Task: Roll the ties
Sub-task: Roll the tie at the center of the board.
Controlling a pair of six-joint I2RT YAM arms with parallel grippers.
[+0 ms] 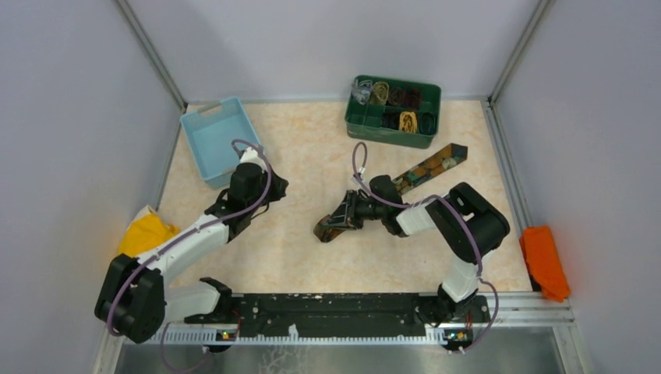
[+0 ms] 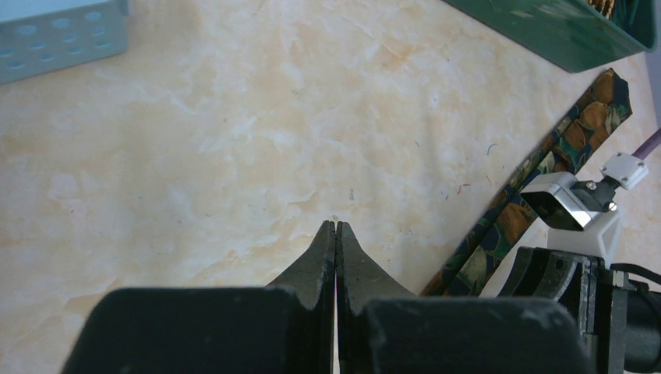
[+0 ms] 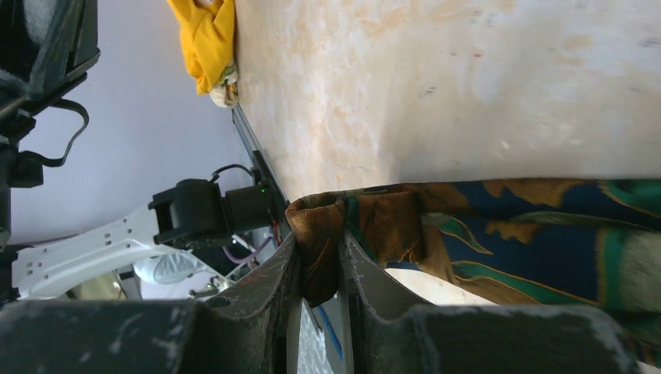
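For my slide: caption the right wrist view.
Right gripper shut on the folded end of the patterned tie, beige table behind.

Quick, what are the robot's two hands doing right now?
Left gripper: shut, holding nothing.
Right gripper: shut on the patterned tie.

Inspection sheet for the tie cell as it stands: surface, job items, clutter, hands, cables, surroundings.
Surface: marbled beige table, a few small specks.
Job's things: patterned tie lies diagonally, with its near end folded; coiled cords sit in the green bin at the back.
Clutter: blue basket back left; yellow cloth at the left edge; orange cloth at the right edge.
Hands: left hand shut, holding nothing; right hand shut on the patterned tie's folded end.
Cables: purple cable looped at each wrist, no snag seen.
Surroundings: plain grey walls, metal frame rails.
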